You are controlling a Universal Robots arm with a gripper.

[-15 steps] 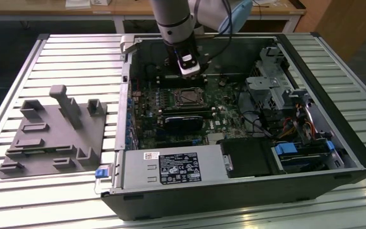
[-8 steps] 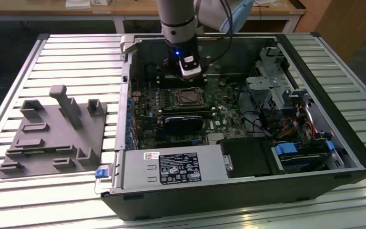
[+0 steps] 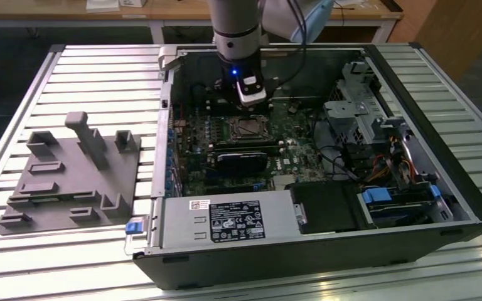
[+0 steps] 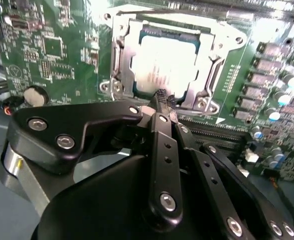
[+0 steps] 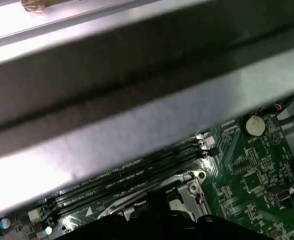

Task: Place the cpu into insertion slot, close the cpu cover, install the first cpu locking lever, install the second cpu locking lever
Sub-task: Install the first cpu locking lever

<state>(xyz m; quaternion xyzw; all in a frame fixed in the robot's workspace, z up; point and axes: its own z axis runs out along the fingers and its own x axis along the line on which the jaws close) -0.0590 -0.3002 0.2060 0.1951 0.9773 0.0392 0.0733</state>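
Exterior view: my arm descends vertically into the open computer case (image 3: pixel 442 188), with my gripper (image 3: pixel 250 108) just above the insertion slot (image 3: pixel 245 127). In the second wrist view, my fingers (image 4: pixel 163 102) are pressed together, holding nothing, at the edge of the cpu cover (image 4: pixel 120 55); the cpu (image 4: pixel 162 62) sits seated in the slot.
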